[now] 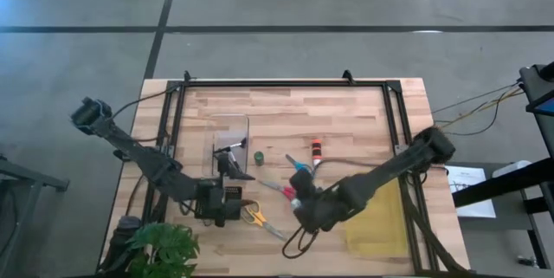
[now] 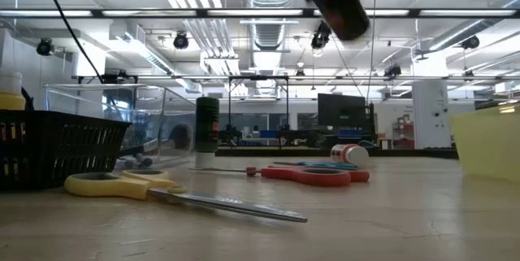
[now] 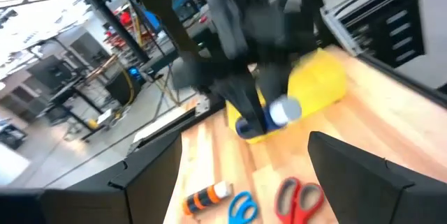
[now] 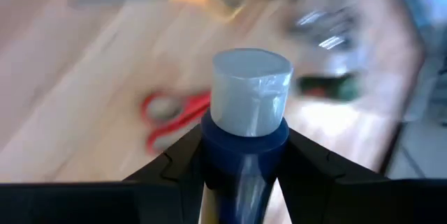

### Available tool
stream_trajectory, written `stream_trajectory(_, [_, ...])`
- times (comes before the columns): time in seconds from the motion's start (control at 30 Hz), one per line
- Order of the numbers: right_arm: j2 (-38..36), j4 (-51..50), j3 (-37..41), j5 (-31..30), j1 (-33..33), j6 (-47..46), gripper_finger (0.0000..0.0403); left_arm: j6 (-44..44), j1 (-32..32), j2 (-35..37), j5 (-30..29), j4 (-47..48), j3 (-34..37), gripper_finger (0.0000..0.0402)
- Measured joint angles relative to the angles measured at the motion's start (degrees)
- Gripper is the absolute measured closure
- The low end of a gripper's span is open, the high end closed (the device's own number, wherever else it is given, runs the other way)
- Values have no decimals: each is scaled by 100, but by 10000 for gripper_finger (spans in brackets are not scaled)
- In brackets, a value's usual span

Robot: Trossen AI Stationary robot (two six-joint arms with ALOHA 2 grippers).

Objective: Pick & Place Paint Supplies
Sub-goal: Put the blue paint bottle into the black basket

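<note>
Blue-bodied with a white cap, a small paint bottle (image 4: 249, 112) is sitting pinched between the two dark fingers of the right gripper (image 4: 244, 161), which is hanging above the middle of the wooden table (image 1: 346, 113). From the left wrist camera the same bottle (image 3: 276, 114) is showing at the tip of the right arm, in front of the yellow rectangular bin (image 3: 318, 84).

The left gripper (image 1: 227, 202) is moving high above the left-middle of the table; its fingers (image 3: 150, 175) are standing wide apart with nothing between them.

On the tabletop, yellow-handled scissors (image 1: 256, 217) are lying nearest the front, just beside the black basket. Red-handled scissors (image 2: 313, 175) are lying farther back, with blue-handled scissors (image 1: 299, 166) close by them. An orange-and-black striped tube (image 1: 317, 149) is resting beyond the blue scissors, and a small green paint pot (image 1: 259, 156) is standing between the tube and a clear plastic box (image 1: 230, 135). A green plant (image 1: 164, 248) is sitting at the table's front left corner.
</note>
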State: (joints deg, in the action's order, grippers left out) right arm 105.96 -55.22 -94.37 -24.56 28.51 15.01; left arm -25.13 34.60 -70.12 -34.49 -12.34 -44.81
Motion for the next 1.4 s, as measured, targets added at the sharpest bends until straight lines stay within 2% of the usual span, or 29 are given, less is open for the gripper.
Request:
stream_trajectory(0.13, [-458, 543, 0, -69, -70, 91, 259, -203, -195, -634, -65, -66, -529, 82])
stream_trajectory(0.4, [-823, 981, 9, -100, -133, 190, 258, -986, -248, -2020, -375, 211, -1815, 82])
stream_trajectory(0.6, [-844, 962, 19, -96, -133, 159, 257, -1052, -244, -2415, -406, 277, -2374, 82])
stream_trajectory(0.77, [-843, 964, 42, -93, -131, 146, 257, -1047, -244, -2413, -414, 193, -2339, 89])
stream_trajectory(0.9, [-843, 978, 42, -91, -132, 146, 257, -1023, -247, -2407, -410, 162, -2324, 125])
stream_trajectory(1.2, [-840, 1023, 44, -45, -135, 154, 257, -899, -410, -2401, -36, 120, -2320, 245])
stream_trajectory(1.3, [-840, 1014, 48, -42, -137, 148, 257, -876, -447, -2401, 13, 123, -2320, 267])
stream_trajectory(1.4, [-840, 1036, 48, -39, -135, 144, 257, -853, -456, -2401, 44, 123, -2320, 273])
